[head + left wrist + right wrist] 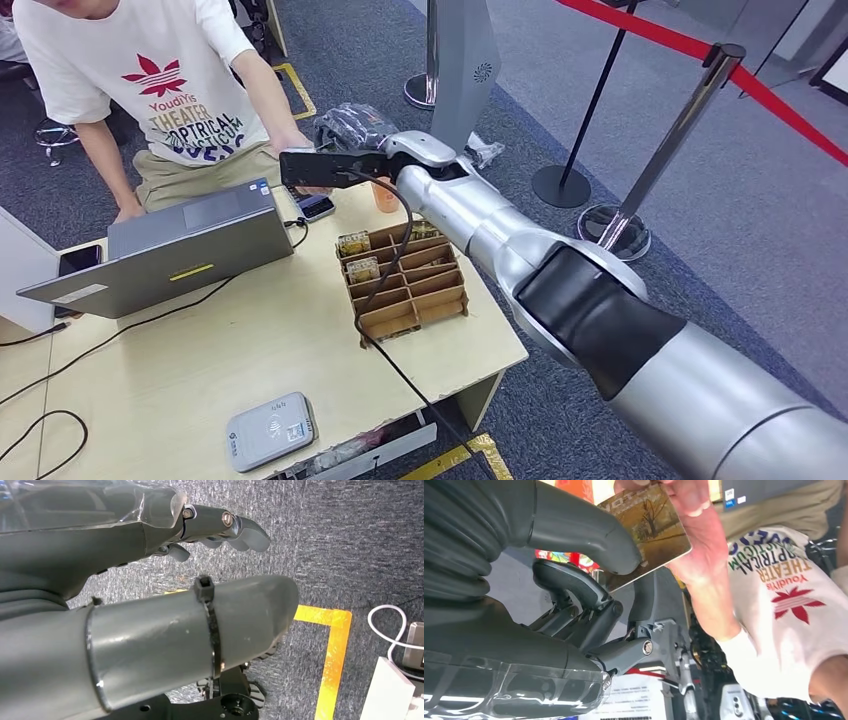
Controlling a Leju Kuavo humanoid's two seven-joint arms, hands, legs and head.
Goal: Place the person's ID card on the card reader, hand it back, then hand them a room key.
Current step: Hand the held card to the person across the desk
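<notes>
While the silver right arm point(600, 310) is reaching across the wooden table point(250, 360) toward its far edge, a person point(170, 90) in a white printed T-shirt is leaning in from the far side, one palm resting on the table's far left corner. A grey laptop point(180, 250) is sitting at the far left of the table, its lid facing the robot. Right of it, a brown cardboard organiser point(405, 280) with slotted compartments is standing near the table's right edge, a few cards showing in its far slots. The grey card reader point(268, 430) is lying at the near edge. The right hand point(589, 575) is pinching a card point(654, 527), printed with a tree scene, between its thick thumb and darker fingers, just beyond the far edge of the table; the person's hand point(694, 525) is gripping the card's other end. The left hand point(220, 530) is hanging over grey carpet, its fingers extended and holding nothing.
</notes>
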